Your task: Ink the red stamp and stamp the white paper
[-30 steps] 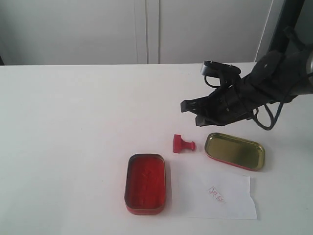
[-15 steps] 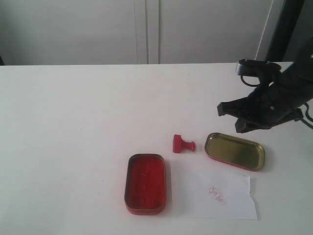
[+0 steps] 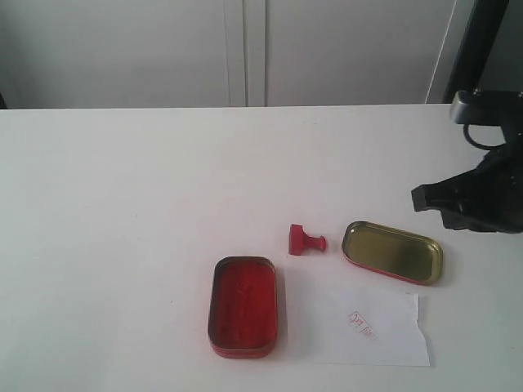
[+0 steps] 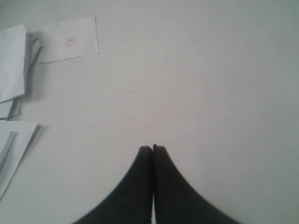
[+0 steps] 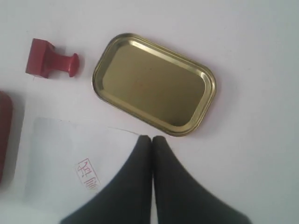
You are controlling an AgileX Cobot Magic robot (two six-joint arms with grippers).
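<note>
Around the red stamp (image 3: 306,240) lie a lid (image 3: 392,251) and ink tin (image 3: 243,350); left gripper (image 4: 152,148) and right gripper (image 5: 151,138) sit closed.

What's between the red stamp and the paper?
Nothing: only bare table lies between the stamp and the paper. The exterior and right wrist views both show it.

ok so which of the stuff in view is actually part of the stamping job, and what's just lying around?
In the job: red stamp, on its side; red ink tin, open; white paper, already bearing a red mark.
Lying about: gold-lined lid; loose sheets in the left wrist view.
</note>
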